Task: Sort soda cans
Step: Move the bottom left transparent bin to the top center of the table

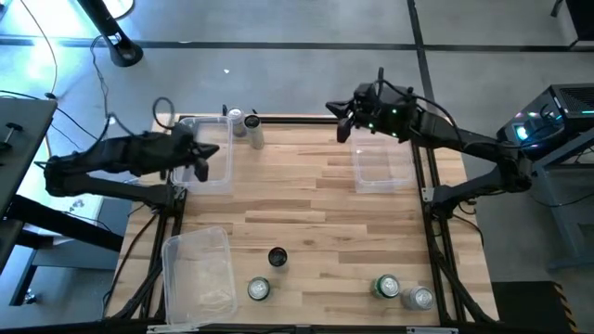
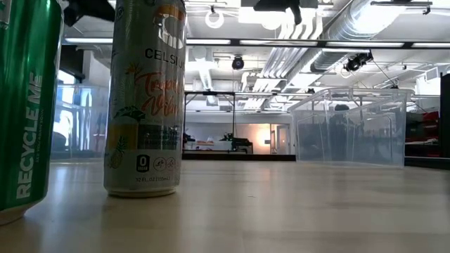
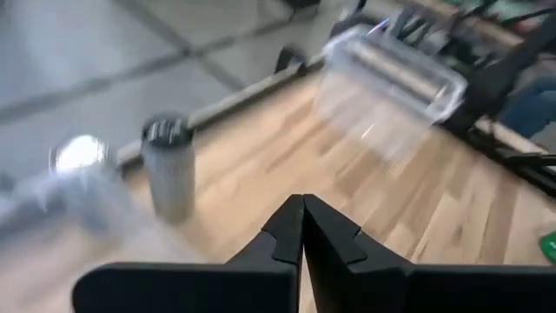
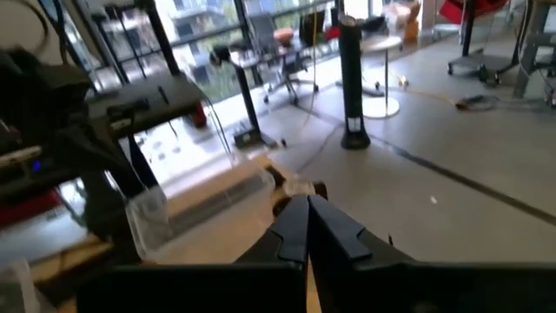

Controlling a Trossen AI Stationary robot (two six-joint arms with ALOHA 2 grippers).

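In the high view two cans stand at the table's far edge, one (image 1: pixel 235 118) beside the other (image 1: pixel 252 128). A black can (image 1: pixel 277 257) and a green can (image 1: pixel 259 289) stand near the front, with another green can (image 1: pixel 387 287) and a silver can (image 1: pixel 422 298) at the near right. My left gripper (image 1: pixel 213 151) hovers over the far-left clear bin (image 1: pixel 221 176); its wrist view shows it shut (image 3: pixel 302 222), with a grey can (image 3: pixel 169 165) ahead. My right gripper (image 1: pixel 342 125) is at the far edge and is shut (image 4: pixel 306 217). The low view shows a green can (image 2: pixel 24 105) and a silver can (image 2: pixel 144 98) close up.
A clear bin (image 1: pixel 380 172) sits at the far right of the table, and another (image 1: pixel 198 269) lies at the near left corner. The low view shows a clear bin (image 2: pixel 351 126) farther back. Bare wood lies in the table's middle. Beyond the far edge is floor.
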